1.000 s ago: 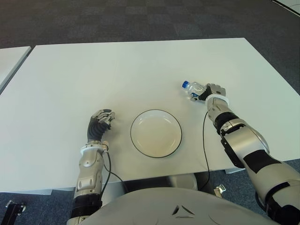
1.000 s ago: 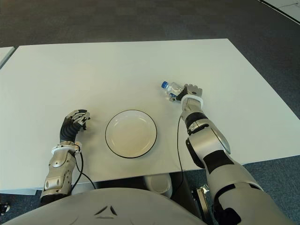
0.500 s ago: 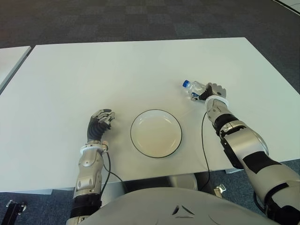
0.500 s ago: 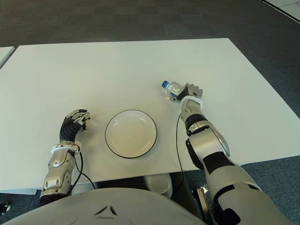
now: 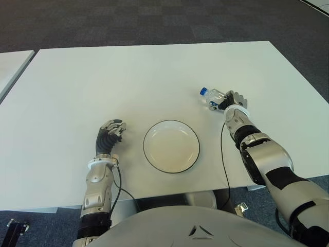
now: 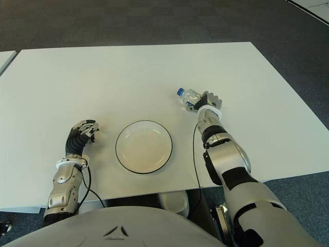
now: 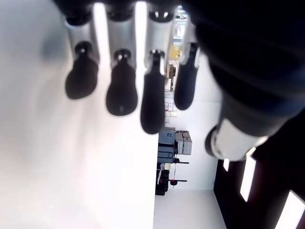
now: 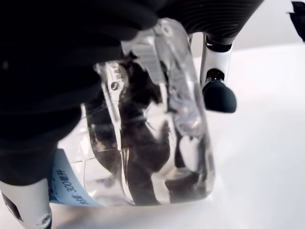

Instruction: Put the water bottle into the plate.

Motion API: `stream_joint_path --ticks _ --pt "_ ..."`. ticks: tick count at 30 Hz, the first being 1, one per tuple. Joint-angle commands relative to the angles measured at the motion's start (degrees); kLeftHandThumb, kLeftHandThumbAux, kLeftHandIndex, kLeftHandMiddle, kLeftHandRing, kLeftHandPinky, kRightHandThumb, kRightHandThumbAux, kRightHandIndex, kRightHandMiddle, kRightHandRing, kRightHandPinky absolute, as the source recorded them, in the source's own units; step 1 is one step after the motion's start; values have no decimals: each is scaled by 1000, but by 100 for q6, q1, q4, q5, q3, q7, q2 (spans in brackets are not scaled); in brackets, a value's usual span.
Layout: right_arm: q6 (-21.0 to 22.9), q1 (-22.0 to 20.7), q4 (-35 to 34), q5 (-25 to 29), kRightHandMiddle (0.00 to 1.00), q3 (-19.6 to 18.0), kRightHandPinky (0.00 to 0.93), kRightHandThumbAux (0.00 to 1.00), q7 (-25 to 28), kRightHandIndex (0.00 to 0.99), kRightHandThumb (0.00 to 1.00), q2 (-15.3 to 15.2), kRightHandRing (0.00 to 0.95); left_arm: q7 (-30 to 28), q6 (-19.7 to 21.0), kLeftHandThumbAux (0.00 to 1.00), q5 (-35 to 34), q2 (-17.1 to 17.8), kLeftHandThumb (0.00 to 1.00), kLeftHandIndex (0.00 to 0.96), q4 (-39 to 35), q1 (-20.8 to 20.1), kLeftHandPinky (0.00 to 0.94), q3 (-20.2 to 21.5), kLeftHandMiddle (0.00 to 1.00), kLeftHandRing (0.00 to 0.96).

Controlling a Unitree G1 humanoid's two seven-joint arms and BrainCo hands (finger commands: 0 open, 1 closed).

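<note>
A clear water bottle [image 5: 213, 96] with a blue cap lies on its side on the white table [image 5: 154, 72], right of the plate, cap pointing away to the left. My right hand [image 5: 232, 100] is shut on its lower part. In the right wrist view the fingers [image 8: 218, 95] wrap the clear bottle [image 8: 157, 143], which sits low against the table. The white plate [image 5: 149, 135] with a dark rim stands near the front edge, with nothing in it. My left hand [image 5: 109, 134] shows to the left of the plate, fingers relaxed and holding nothing [image 7: 143, 95].
A black cable [image 5: 224, 159] runs along my right forearm toward the table's front edge. A second white table [image 5: 10, 64] stands at the far left. Dark carpet [image 5: 154, 20] lies beyond the table.
My right hand has shifted very slightly toward the bottle. The bottle, the plate and the left hand stay where they were.
</note>
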Motion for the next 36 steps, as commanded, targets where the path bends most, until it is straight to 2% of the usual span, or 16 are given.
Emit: stream_joint_path --ticks 1,6,9,15,19,27,36 --pt "-133 426 173 943 848 -846 854 726 546 437 696 246 850 -21 102 680 -15 14 837 396 120 52 730 13 564 745" --pt "-190 282 75 1770 822 -1673 812 728 713 437 695 297 816 -16 131 680 -21 21 837 395 120 49 729 17 565 744" --pt "-179 177 -24 2617 806 -2495 801 728 833 437 696 404 802 10 183 680 -15 17 837 396 103 52 725 18 564 742" --pt "-207 117 -39 3910 796 -3762 814 728 1203 436 697 467 795 51 250 680 -8 8 838 397 69 46 726 28 562 738" --pt "-164 59 -42 4531 803 -4349 834 726 1513 437 700 456 806 76 312 680 -31 -12 838 397 52 32 717 50 560 732" --pt "-99 -61 -63 4967 823 -4687 857 722 1784 438 707 420 832 89 323 680 -52 -28 838 398 88 4 718 77 559 727" --pt "-31 -174 -111 5053 818 -4676 855 719 1994 439 714 373 832 111 304 678 -10 -27 839 402 91 -9 733 51 565 739"
